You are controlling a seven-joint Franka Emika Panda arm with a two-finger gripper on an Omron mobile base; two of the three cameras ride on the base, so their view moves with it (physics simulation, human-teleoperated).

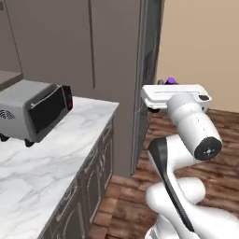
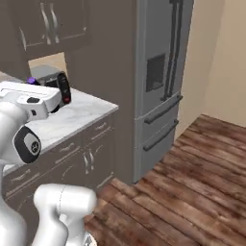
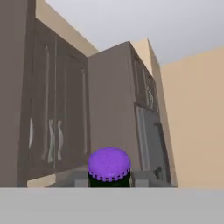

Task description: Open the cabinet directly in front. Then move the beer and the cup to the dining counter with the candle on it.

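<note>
The beer (image 3: 109, 168) is gripped between the jaws of the gripper (image 3: 109, 180), its purple cap rising just past the fingertips into the hand camera's view. The bottle's long axis is thus judged to run across the gripper's own line of sight. In the left base view the cap is glimpsed above the white hand. Beyond it stand a short marble worktop (image 1: 56, 154) with a toaster oven (image 1: 35, 109), wall cabinets (image 3: 52, 109) and a steel refrigerator (image 2: 161, 81). The dining counter cannot be placed from here.
</note>
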